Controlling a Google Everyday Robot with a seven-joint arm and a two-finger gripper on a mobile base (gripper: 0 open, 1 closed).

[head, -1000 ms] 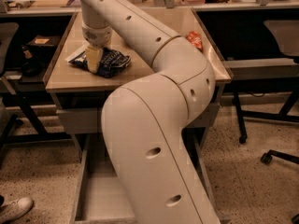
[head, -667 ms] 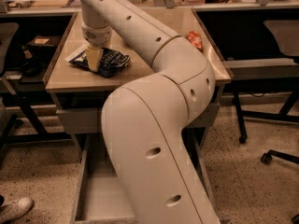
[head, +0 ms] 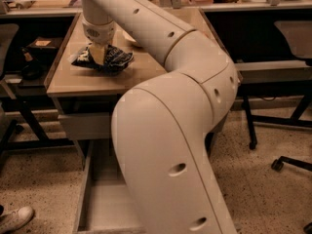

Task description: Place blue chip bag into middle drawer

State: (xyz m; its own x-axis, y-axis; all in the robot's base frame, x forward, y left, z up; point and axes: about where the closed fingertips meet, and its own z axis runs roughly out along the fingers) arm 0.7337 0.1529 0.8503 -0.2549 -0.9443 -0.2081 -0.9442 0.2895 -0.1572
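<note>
Hand (head: 99,54) is meeting the blue chip bag (head: 117,60) on the tabletop (head: 97,83), and its fingers are pinching it; the middle drawer (head: 105,206) is standing open below, awaiting the bag.

**Warm overhead light, dimmer down low**

You are looking through a yellowish cast. The tan laminate counter (head: 146,74) is lit evenly from above, with no hard glare. The gripper (head: 99,53) sits on the crumpled navy-blue foil chip bag (head: 116,60), whose folds go nearly black. The open grey laminate drawer box (head: 105,204) below lies in duller light.
</note>
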